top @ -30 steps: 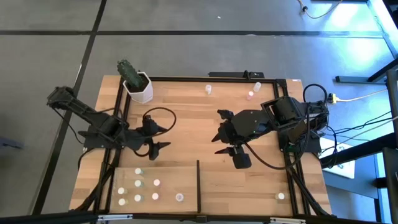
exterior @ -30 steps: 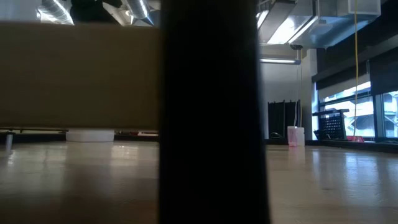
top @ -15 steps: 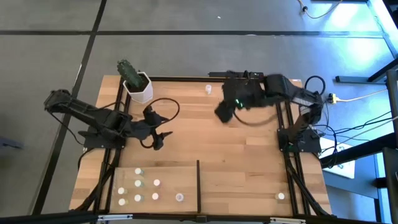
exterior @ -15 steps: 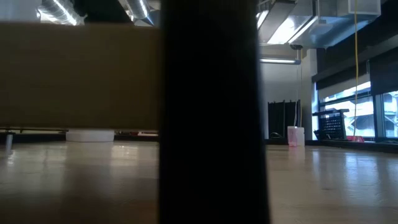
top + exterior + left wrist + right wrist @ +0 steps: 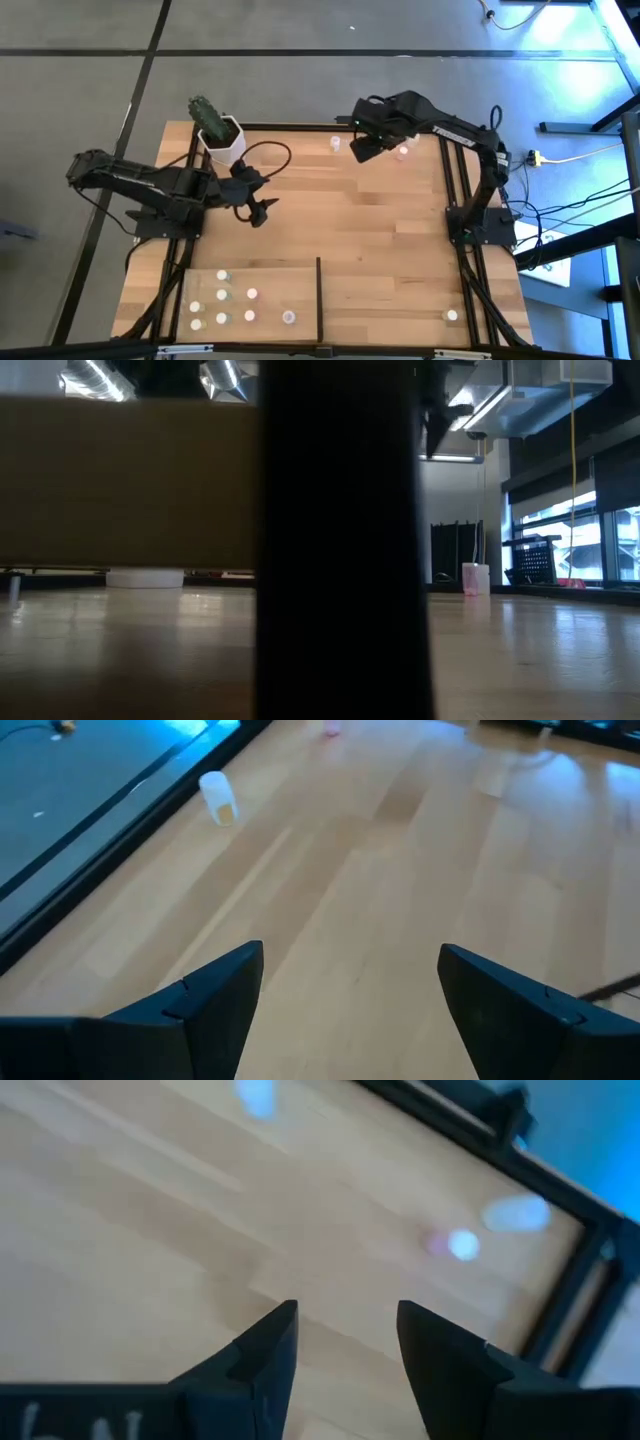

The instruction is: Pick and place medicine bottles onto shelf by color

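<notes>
Your right gripper [image 5: 358, 150] hangs half-open and empty near the pink bottle [image 5: 403, 152], probably above it; your left gripper [image 5: 258, 195] gapes wide over bare tabletop [image 5: 350, 230].

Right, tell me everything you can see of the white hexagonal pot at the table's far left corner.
The white hexagonal pot stands upright at the far left corner of the light wooden table, just inside its thin black edge frame. Its faceted walls look smooth and matte. A dark green cactus-like plant rises from its opening. Nothing else touches it; the open left gripper hovers nearby, apart from it.
</notes>
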You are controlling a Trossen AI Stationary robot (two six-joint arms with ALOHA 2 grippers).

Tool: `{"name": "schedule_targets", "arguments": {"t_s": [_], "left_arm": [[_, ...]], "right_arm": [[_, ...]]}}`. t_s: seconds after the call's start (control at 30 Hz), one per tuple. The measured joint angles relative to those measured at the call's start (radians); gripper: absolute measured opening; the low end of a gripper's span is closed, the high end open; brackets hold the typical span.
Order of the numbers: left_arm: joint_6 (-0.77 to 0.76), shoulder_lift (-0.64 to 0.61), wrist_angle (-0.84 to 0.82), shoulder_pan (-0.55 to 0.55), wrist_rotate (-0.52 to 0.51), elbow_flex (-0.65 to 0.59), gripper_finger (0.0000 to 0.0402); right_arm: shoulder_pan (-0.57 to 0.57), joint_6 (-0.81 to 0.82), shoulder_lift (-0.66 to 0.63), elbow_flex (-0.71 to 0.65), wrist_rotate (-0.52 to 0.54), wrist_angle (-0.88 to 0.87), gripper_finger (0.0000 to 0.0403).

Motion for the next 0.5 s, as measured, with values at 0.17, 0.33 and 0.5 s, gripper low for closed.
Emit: {"name": "schedule_targets", "arguments": {"t_s": [0.17,0.33,0.5], "left_arm": [[0.0,0.0,0.002,0.068,0.001,0.0,0.0295],[0.072,0.0,0.007,0.144,0.0,0.0,0.0295],[0.193,0.0,0.061,0.217,0.084,0.0,0.0295]], "right_arm": [[-0.102,-0.022,0.0,-0.124,0.019,0.005,0.0166],[-0.186,-0.071,0.0,-0.214,0.016,0.076,0.0165],[-0.231,-0.149,0.001,-0.256,-0.042,0.119,0.0165]]}}
